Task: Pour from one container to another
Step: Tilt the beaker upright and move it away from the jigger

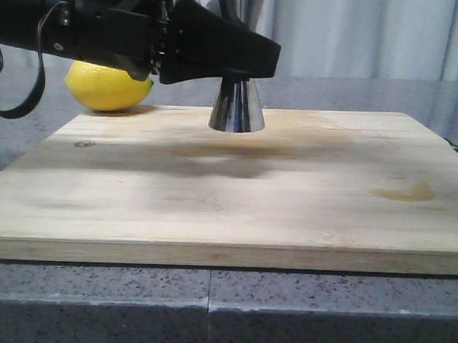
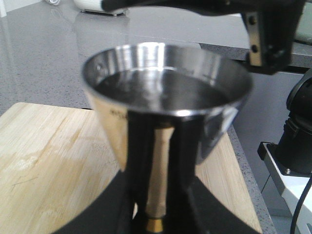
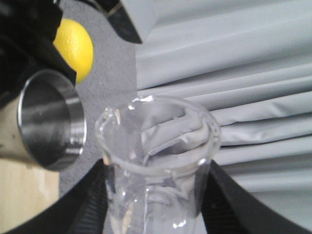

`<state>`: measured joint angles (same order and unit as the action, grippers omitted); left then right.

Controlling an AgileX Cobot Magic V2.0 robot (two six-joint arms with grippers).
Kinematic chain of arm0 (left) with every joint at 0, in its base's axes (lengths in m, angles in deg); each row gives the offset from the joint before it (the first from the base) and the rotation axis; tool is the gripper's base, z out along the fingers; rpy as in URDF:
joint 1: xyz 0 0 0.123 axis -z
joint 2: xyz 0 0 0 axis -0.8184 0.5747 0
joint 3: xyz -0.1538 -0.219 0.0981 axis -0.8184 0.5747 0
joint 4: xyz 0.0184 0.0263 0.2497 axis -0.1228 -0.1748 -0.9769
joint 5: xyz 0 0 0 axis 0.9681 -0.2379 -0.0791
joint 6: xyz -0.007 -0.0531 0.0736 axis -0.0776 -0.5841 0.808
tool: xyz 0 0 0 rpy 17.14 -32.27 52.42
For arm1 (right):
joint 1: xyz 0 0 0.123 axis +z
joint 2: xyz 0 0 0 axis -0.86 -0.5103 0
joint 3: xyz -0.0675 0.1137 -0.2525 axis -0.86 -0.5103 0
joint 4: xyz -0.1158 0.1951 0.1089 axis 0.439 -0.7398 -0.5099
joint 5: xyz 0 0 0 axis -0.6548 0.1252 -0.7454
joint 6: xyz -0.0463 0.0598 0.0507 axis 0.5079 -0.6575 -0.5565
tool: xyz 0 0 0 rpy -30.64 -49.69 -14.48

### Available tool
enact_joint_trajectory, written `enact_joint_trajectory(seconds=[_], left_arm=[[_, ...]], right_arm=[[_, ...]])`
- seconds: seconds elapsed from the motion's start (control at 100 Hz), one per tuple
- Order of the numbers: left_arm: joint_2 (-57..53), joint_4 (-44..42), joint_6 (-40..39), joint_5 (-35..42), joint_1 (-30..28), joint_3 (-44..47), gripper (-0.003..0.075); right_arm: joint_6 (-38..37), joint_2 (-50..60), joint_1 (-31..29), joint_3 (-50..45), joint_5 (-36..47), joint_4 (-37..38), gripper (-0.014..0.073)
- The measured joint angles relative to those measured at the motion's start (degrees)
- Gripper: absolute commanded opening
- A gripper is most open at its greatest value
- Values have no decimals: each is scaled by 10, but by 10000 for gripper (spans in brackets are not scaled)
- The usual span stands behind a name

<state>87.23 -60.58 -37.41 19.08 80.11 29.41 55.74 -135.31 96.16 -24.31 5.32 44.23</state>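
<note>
While the left gripper hides the jigger's middle in the front view, its fingers clamp the narrow waist above the wooden board. Only the right wrist view shows the glass beaker, pinched by the right gripper beside the jigger's rim, a lemon behind.

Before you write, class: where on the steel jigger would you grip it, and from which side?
Grip the jigger at its narrow waist, coming in level from the side. It is held upright above the board; both cones flare away from the waist, so it should not slip, and the top cup is free for the beaker. The left tool holds it there.
</note>
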Motion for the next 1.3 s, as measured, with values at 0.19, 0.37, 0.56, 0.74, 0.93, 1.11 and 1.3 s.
enact_joint_trajectory(seconds=[0.19, 0.37, 0.56, 0.74, 0.93, 1.11, 1.3], left_arm=[[0, 0, 0, 0, 0, 0, -19], [0, 0, 0, 0, 0, 0, -19], [0, 0, 0, 0, 0, 0, -19], [0, 0, 0, 0, 0, 0, -19], [0, 0, -1, 0, 0, 0, -19], [0, 0, -1, 0, 0, 0, -19], [0, 0, -1, 0, 0, 0, -19]], right_arm=[[-135, 0, 0, 0, 2, 0, 142], [-245, 0, 0, 0, -8, 0, 142], [-361, 0, 0, 0, -50, 0, 142], [-445, 0, -17, 0, -75, 0, 142], [-511, 0, -86, 0, -56, -1, 142], [-523, -1, -143, 0, -23, -1, 142], [-533, -26, -184, 0, 14, -1, 142]])
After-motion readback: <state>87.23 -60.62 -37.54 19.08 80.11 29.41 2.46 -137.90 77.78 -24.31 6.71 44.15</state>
